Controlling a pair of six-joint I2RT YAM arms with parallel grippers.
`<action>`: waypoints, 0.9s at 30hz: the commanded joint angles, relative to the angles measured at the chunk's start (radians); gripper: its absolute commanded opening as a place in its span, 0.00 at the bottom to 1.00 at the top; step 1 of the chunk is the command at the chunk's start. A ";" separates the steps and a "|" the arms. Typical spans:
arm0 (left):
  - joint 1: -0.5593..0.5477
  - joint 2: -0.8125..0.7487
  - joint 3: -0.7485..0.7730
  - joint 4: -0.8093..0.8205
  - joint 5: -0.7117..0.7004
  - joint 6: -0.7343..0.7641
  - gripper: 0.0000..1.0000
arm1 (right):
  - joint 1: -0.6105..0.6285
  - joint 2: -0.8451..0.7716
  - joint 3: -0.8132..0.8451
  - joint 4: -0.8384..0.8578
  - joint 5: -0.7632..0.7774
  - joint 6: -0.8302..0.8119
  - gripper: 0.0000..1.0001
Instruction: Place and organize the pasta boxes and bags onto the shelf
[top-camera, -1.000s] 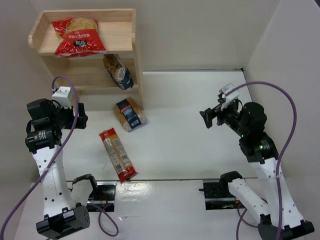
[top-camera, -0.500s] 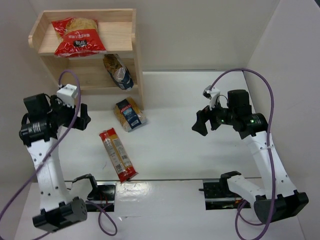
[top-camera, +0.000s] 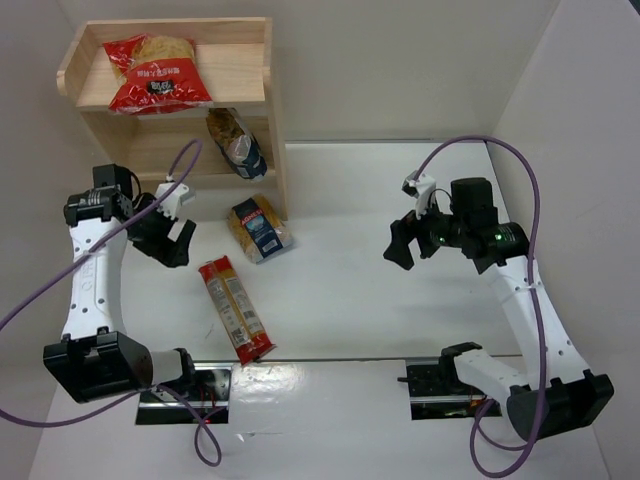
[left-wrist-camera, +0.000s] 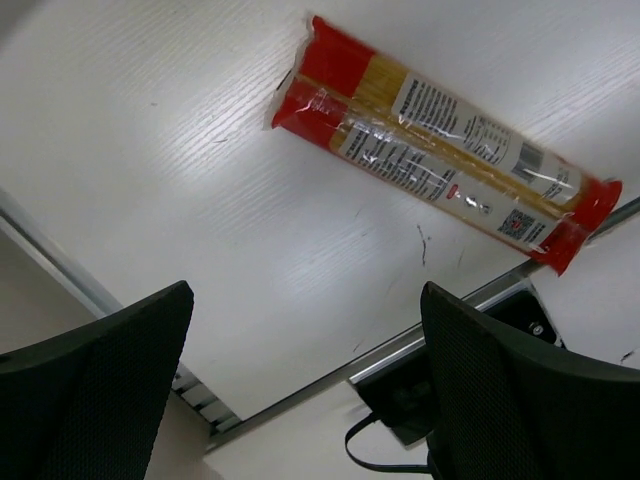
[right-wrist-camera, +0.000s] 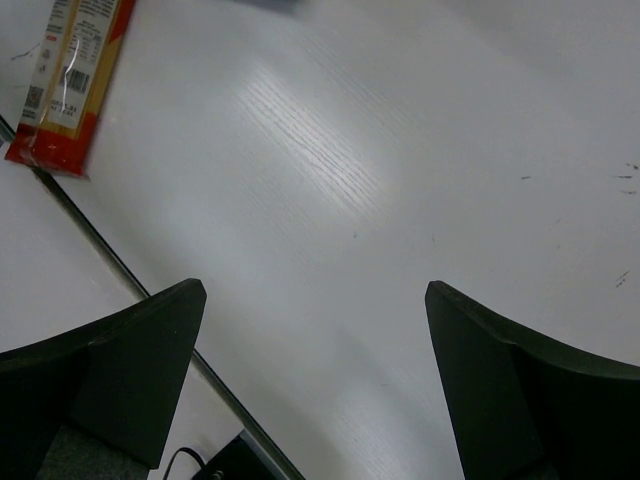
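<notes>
Both hands released and empty: left gripper (top-camera: 172, 243) hovers over the table, right gripper (top-camera: 402, 245) is well off at 3 o'clock. Spaghetti pack (top-camera: 235, 308) lies flat at 4 o'clock of the left gripper, short yellow pack (top-camera: 260, 228) at 3, beside the shelf (top-camera: 238, 72) post. We'd likely take the spaghetti. Turn the jaws across its narrow width, pinch mid-length so it won't droop, and descend straight.
</notes>
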 joint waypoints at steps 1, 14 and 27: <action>-0.022 -0.018 -0.014 -0.010 -0.092 0.129 1.00 | -0.006 0.000 -0.008 0.053 0.019 -0.031 0.99; -0.225 -0.028 -0.311 0.145 -0.307 0.359 1.00 | 0.054 -0.198 -0.107 0.193 0.122 -0.067 0.99; -0.406 0.053 -0.489 0.414 -0.336 0.440 1.00 | 0.054 -0.108 -0.041 0.205 0.141 0.005 0.99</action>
